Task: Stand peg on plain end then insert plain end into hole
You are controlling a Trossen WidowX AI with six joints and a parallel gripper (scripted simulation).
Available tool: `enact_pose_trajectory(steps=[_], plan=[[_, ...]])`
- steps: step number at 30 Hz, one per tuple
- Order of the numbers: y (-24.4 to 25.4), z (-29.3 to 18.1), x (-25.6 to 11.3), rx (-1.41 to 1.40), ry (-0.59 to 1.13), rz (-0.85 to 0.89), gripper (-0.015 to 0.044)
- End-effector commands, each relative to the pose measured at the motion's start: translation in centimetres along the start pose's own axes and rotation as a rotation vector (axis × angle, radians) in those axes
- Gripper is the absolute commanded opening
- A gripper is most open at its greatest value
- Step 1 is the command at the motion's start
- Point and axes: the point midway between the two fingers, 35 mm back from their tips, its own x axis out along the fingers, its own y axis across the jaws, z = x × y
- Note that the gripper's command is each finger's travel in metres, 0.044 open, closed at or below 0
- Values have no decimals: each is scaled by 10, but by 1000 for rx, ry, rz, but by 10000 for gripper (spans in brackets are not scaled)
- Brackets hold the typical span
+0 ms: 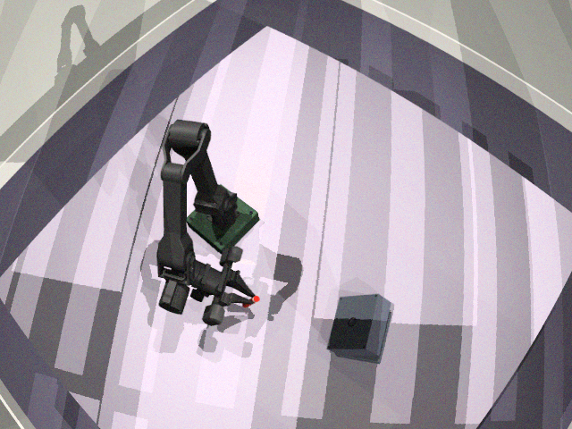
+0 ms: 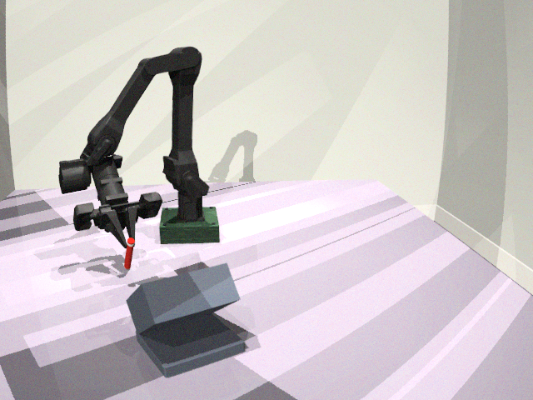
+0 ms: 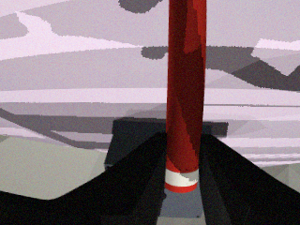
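Observation:
The red peg (image 1: pixel 256 298) (image 2: pixel 128 257) (image 3: pixel 186 94) stands nearly upright, tilted slightly, with its white-banded end up and its plain end down near the table. Whether the plain end touches the table I cannot tell. My gripper (image 1: pixel 253 300) (image 2: pixel 128 247) (image 3: pixel 183 143) is shut on the peg at the white band, reaching in at a slant. The sloped panel (image 1: pixel 357 307) (image 2: pixel 185 297) (image 3: pixel 133 142) stands to the right of the gripper in the top view, apart from the peg. Its hole (image 1: pixel 351 322) shows in the face, partly in shadow; the exterior camera sees the panel's back.
The arm's green base block (image 1: pixel 244 222) (image 2: pixel 189 233) stands behind the gripper. The panel's foot plate (image 2: pixel 206 357) rests on the table (image 1: pixel 295 369) (image 2: pixel 344 301). Striped light and the arm's shadows fall across the table.

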Motion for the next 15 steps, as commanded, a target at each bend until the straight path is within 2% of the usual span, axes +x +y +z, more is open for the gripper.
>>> enact_pose_trajectory(steps=[1, 15], plan=[[-1, 2, -1, 8, 34, -7, 51], [-1, 9, -7, 10, 155, -7, 51]])
